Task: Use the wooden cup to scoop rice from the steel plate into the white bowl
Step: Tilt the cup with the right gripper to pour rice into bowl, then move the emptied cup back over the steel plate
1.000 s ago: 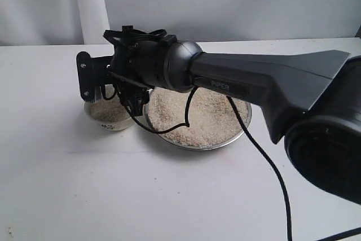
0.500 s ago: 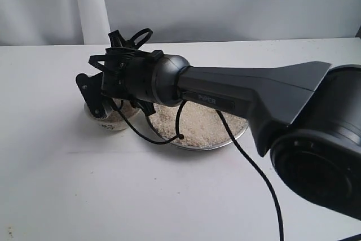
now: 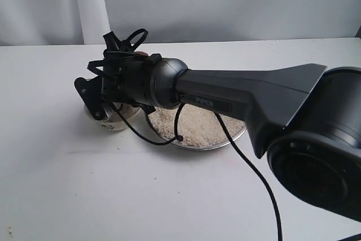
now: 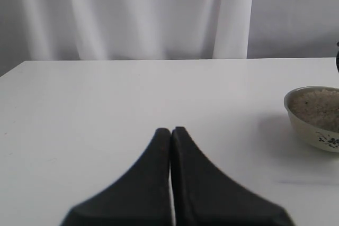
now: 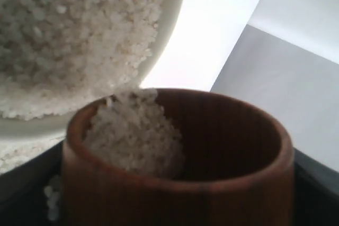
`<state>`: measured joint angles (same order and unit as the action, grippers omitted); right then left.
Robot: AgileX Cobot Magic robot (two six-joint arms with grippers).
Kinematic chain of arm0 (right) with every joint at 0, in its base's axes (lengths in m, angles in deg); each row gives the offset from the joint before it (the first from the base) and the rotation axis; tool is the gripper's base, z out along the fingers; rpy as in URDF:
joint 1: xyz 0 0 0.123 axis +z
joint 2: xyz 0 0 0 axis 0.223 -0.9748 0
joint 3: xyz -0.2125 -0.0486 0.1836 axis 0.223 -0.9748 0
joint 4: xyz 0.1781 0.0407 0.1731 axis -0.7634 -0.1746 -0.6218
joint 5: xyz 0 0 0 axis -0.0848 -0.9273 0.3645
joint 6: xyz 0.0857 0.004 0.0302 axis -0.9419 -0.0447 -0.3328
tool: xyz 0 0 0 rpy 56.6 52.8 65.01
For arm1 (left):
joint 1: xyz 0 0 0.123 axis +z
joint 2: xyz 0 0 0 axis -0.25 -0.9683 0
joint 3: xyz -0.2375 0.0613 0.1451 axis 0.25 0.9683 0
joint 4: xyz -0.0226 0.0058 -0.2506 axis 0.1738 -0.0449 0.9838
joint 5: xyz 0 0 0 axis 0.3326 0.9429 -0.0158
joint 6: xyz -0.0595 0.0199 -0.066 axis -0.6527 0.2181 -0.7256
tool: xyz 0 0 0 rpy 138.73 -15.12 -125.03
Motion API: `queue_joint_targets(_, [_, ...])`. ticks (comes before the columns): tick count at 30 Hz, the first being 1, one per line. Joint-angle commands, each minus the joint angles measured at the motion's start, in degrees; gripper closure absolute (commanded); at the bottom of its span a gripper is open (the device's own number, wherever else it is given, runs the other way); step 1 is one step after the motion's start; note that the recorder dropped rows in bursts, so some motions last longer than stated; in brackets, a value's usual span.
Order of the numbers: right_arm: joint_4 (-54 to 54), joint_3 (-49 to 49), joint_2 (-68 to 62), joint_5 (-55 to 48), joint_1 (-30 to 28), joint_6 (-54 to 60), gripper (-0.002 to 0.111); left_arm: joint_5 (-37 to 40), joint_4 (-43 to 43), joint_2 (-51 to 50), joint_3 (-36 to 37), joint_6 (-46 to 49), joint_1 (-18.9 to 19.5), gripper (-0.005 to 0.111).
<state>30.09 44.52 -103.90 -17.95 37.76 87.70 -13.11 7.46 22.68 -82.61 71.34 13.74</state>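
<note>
as arm (image 3: 237,91) half-hides white bowl (image 3: 116,123) | right gripper (image 3: 93,103) clamps wooden cup (image 5: 222,157) | left gripper (image 4: 170,133) closed

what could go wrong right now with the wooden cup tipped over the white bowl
1. The white bowl looks nearly full, so rice sliding out of the tilted wooden cup may roll over the rim onto the table.
2. The cup's lip sits very close to the bowl's rim; a small nudge might shift the bowl.
3. The black cable hangs low by the steel plate and might drag through the grains.
</note>
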Motion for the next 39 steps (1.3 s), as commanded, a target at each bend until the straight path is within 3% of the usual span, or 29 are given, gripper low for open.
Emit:
queue_joint_targets(1, [3.16, 0.48, 0.49, 1.25, 0.22, 0.58, 0.108, -0.33, -0.02, 0.14, 0.09, -0.22, -0.15, 0.107])
queue_joint_targets(12, [7.15, 0.48, 0.49, -0.02, 2.00, 6.14, 0.108, -0.33, -0.02, 0.14, 0.09, -0.22, -0.15, 0.107])
queue_joint_targets(39, [14.83, 0.48, 0.49, -1.44, 3.40, 4.35, 0.108, -0.33, -0.02, 0.14, 0.09, -0.22, -0.15, 0.107])
